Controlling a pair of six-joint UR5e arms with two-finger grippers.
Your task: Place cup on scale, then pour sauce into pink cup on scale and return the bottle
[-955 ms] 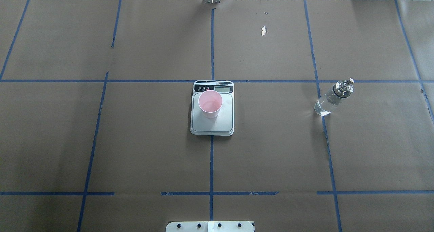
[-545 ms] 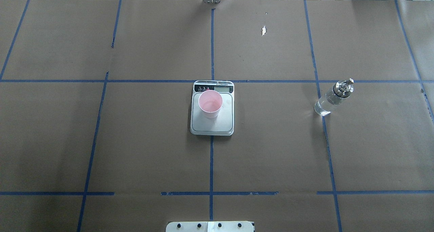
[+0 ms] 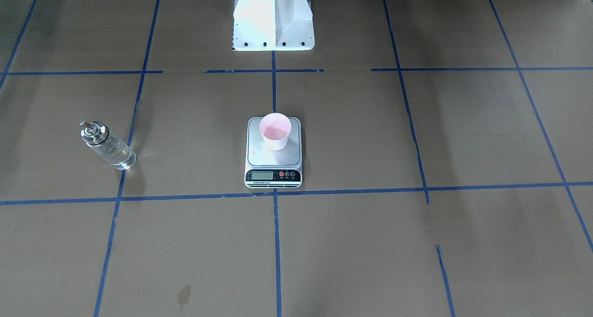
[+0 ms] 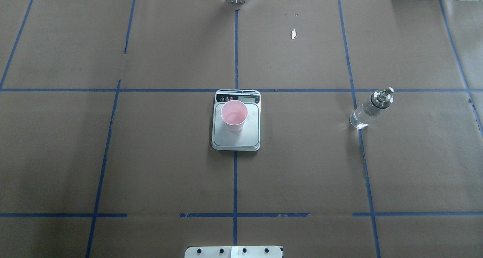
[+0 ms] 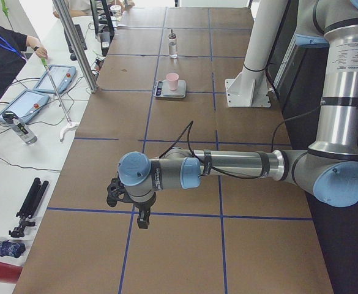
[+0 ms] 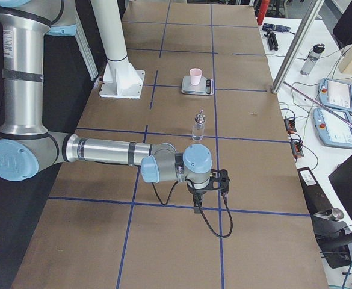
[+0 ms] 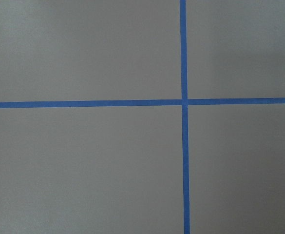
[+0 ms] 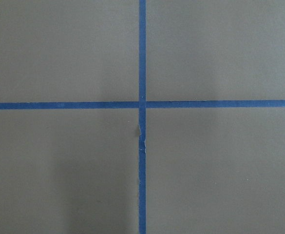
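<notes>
The pink cup (image 4: 234, 114) stands upright on the far half of the silver scale (image 4: 236, 140) at the table's middle, also seen from the front as cup (image 3: 275, 130) on scale (image 3: 273, 160). The clear glass bottle (image 4: 369, 110) with its silver pourer cap stands upright on the table far to the right, untouched; its sauce is hard to tell from the glass. Both arms are parked far from these things. The left gripper (image 5: 143, 219) and the right gripper (image 6: 197, 208) show only in the side views, pointing down at the paper; I cannot tell whether they are open or shut.
Brown paper with blue tape lines covers the table (image 4: 151, 167). The white robot base (image 3: 273, 15) stands on the near side of the scale. Side benches hold tablets, tools and a water bottle (image 6: 315, 57); a person (image 5: 4, 55) sits at the left bench.
</notes>
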